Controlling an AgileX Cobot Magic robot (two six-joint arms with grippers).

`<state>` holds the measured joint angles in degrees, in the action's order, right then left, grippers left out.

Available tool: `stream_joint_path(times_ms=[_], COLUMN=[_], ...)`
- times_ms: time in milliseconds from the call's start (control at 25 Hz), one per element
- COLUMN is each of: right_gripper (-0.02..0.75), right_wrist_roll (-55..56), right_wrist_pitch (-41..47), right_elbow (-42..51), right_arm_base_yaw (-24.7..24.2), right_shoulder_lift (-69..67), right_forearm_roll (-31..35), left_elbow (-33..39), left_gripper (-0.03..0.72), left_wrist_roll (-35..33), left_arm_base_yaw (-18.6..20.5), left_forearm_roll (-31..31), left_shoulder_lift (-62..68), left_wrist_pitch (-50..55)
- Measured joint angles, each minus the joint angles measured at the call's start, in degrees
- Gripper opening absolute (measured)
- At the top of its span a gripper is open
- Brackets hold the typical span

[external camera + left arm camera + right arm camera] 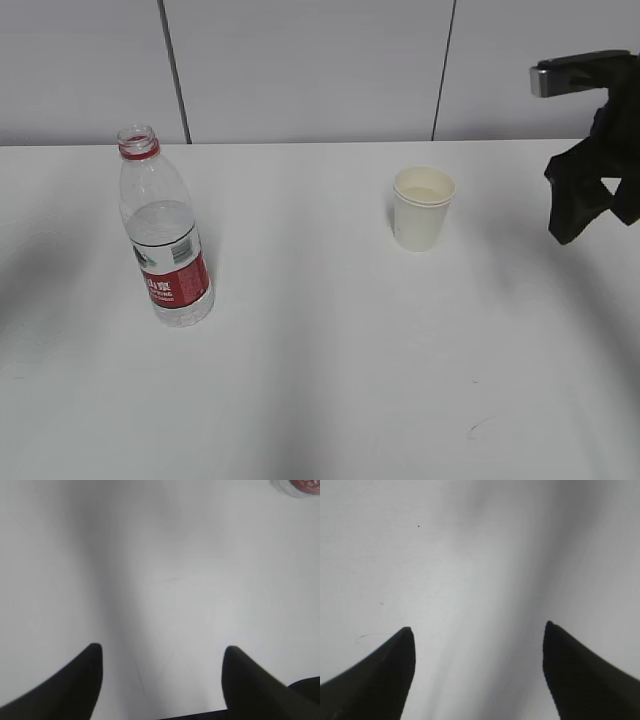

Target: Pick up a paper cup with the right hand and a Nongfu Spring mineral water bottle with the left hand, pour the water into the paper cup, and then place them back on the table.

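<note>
The Nongfu Spring bottle (162, 232) stands upright and uncapped on the left of the white table (320, 380), about half full of clear water (160, 222). Its base shows at the top right corner of the left wrist view (299, 486). The paper cup (422, 208) stands upright right of centre, with liquid in it. My right gripper (588, 205) hangs open and empty at the right edge, right of the cup. In its wrist view its fingers (479, 630) are spread over bare table. My left gripper (162, 650) is open and empty over bare table, out of the exterior view.
A grey panelled wall (300, 70) runs behind the table's far edge. A small dark mark (478, 430) lies on the table at the front right. Bare tabletop lies between the bottle and the cup.
</note>
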<state>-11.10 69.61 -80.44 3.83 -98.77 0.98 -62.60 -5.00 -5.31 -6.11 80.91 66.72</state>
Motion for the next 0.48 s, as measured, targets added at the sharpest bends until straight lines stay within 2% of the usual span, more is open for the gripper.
stream_joint_path(times_ms=[280, 480], right_gripper=[0.591, 0.591], right_wrist_roll=[0.00, 0.00], right_wrist_pitch=[0.39, 0.51], right_elbow=[0.00, 0.00], right_arm_base_yaw=[-0.14, -0.14], right_shoulder_lift=[6.15, 10.63], right_forearm_roll=[0.00, 2.75], left_elbow=[0.00, 0.00], left_gripper=[0.460, 0.460], left_wrist_roll=[0.00, 0.00], left_arm_base_yaw=[0.00, 0.00], left_forearm_roll=[0.00, 0.63], left_shoulder_lift=[-6.21, -9.48], left_wrist_pitch=[3.19, 3.89])
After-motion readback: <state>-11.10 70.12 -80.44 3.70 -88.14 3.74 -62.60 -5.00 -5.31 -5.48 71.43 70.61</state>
